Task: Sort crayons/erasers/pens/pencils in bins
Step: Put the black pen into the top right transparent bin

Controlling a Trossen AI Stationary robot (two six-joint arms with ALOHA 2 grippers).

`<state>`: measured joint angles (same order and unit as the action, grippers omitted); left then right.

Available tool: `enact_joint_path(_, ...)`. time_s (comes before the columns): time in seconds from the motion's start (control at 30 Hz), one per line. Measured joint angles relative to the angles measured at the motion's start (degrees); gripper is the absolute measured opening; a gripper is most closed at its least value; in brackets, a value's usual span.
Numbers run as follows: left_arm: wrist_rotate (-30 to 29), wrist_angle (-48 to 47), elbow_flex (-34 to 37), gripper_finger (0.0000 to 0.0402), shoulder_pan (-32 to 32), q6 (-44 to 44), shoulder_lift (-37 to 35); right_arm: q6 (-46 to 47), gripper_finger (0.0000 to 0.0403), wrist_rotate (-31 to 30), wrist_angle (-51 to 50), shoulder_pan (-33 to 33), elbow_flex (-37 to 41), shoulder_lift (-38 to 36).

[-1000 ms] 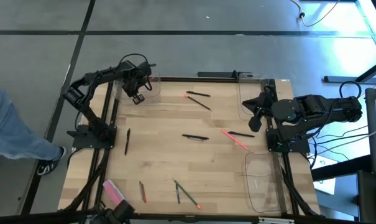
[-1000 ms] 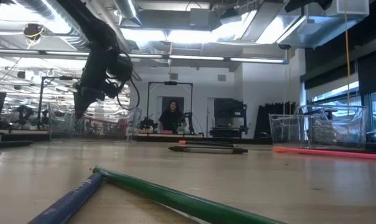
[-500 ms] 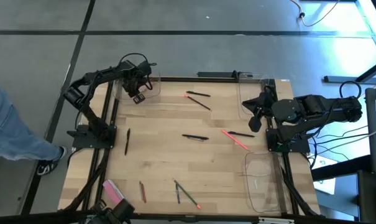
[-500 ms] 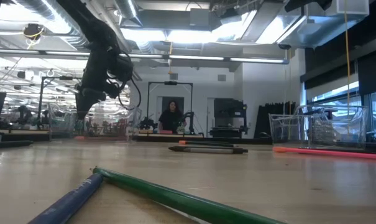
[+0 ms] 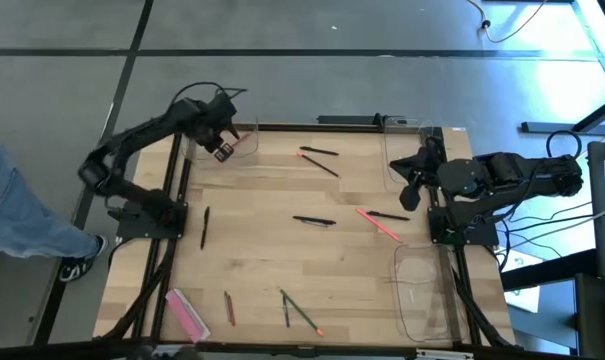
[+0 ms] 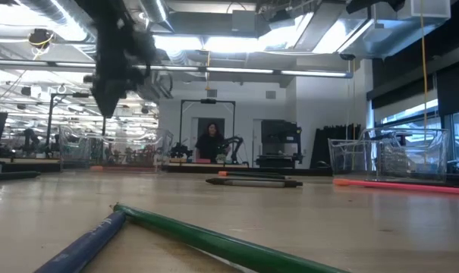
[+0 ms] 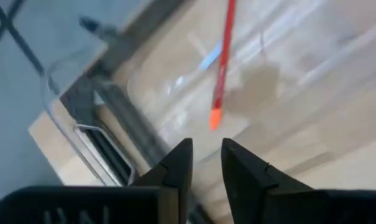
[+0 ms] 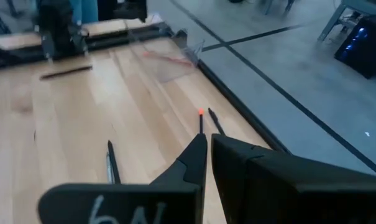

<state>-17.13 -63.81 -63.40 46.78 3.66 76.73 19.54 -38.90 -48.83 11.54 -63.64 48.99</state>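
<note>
The left hand (image 5: 223, 150) hung above the clear bin (image 5: 244, 142) at the table's (image 5: 272, 250) far left corner, its fingers (image 7: 175, 171) a narrow gap apart and holding nothing. A red crayon (image 7: 222, 62) lay inside that bin, seen from the left wrist just beyond the fingertips. In the low view the same arm hung blurred at upper left (image 6: 111, 68).

The right hand (image 5: 414, 180) waited at the table's right edge, beside a second bin (image 5: 392, 155) at the far right corner; its fingers (image 8: 194, 158) were nearly together and empty. A third bin (image 5: 422, 290) sat at the near right corner, and its contents could not be made out.

On the bare wood, two pens (image 5: 319, 153) lay near the far edge, the upper one orange-tipped. Another pen (image 5: 313, 221) lay mid-table, and one more (image 5: 389, 215) lay touching a pink crayon (image 5: 379, 224) close to the right hand. A lone pen (image 5: 204, 227) lay toward the left side. Along the near edge were a flat pink bar (image 5: 186, 314), a dark red pencil (image 5: 229, 308) and two greenish pencils (image 5: 294, 309) crossing at one end.

In the low view a green pencil (image 6: 214, 241) and a blue one (image 6: 81, 246) met close to the lens. A person (image 5: 12, 210) stood left of the table
</note>
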Motion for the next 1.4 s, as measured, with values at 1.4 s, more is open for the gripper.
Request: enact_joint_path(1.4, -1.9, 6.0, 0.0, 0.0076, -45.5, 21.3, -19.0, -18.2, 0.0129, 40.6, -7.0, -15.3, -13.7, 46.1)
